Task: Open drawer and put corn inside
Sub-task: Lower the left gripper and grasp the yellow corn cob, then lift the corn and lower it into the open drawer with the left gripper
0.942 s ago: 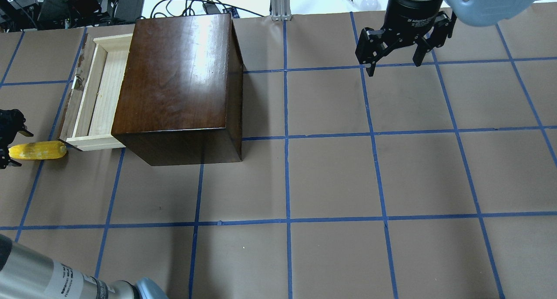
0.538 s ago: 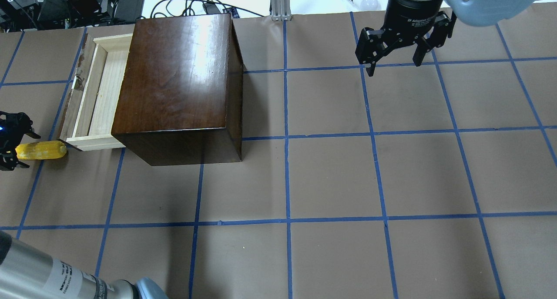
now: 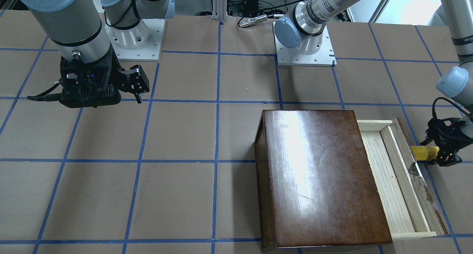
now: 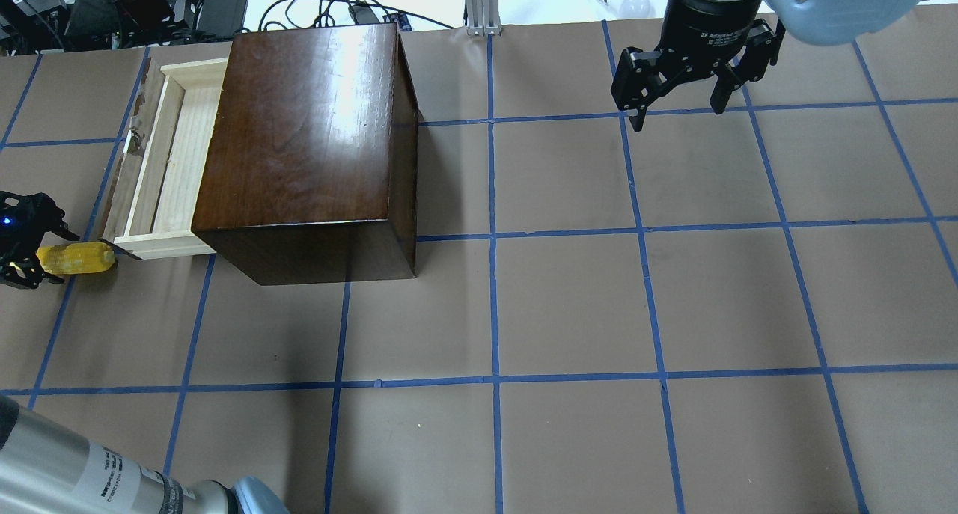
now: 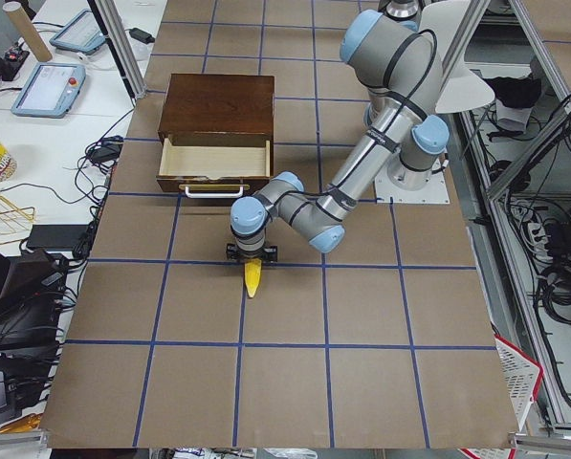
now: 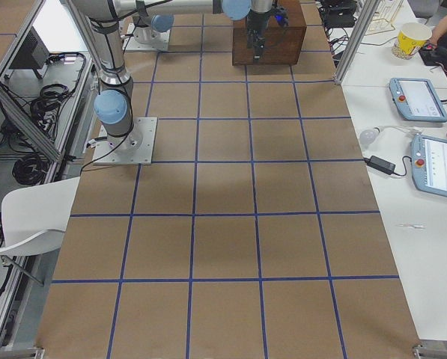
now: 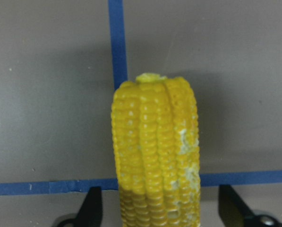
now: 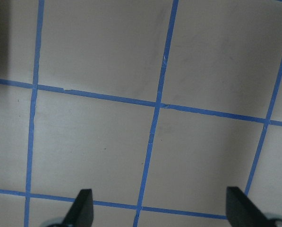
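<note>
Here, bright yellow corn (image 7: 155, 156), neat kernel rows, whitish scuffed patches

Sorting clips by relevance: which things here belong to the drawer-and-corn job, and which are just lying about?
Job: shallow pale-wood drawer, pulled out of the glossy dark-brown wooden cabinet; bumpy yellow corn cob on the table; left hand, open around the cob.
Lying about: white light bulb; yellow-and-white paper cup; blue-rimmed touchscreen pendant; white chair.

Corn (image 4: 81, 258) end — hidden within left end effector (image 4: 60, 257).
</note>
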